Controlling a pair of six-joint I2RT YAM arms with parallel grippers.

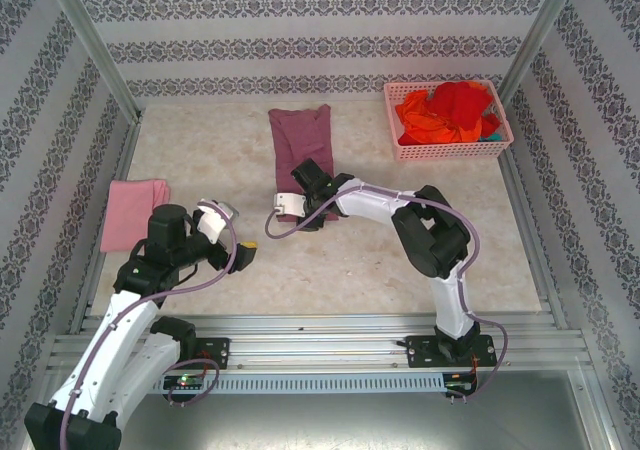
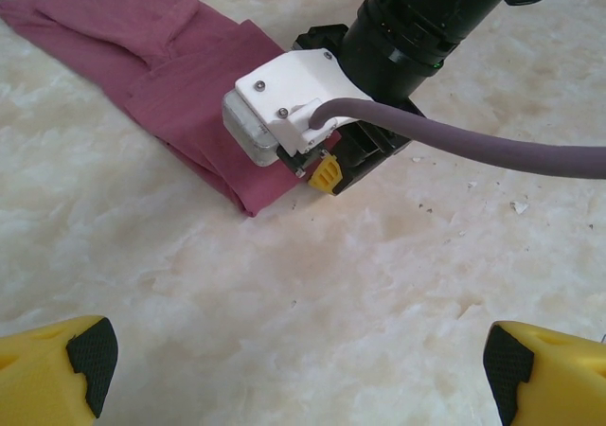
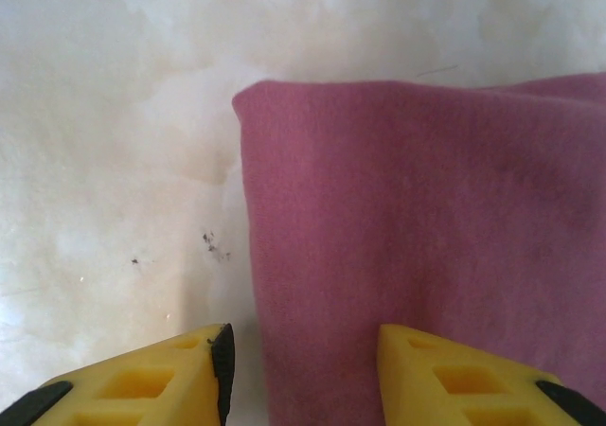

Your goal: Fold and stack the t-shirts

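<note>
Right wrist view: right jaws half-spread astride the mauve t-shirt (image 3: 426,237) edge, left jaws wide apart.

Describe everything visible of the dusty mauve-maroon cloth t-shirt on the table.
The dusty mauve-maroon t-shirt is soft, knit-looking cloth, folded lengthwise into a long strip with overlapping layers. It lies flat on the pale marbled table, towards the far middle. Its near end sits beneath the right gripper, whose yellow fingers stand apart astride the folded side edge, not yet pinching it.
</note>
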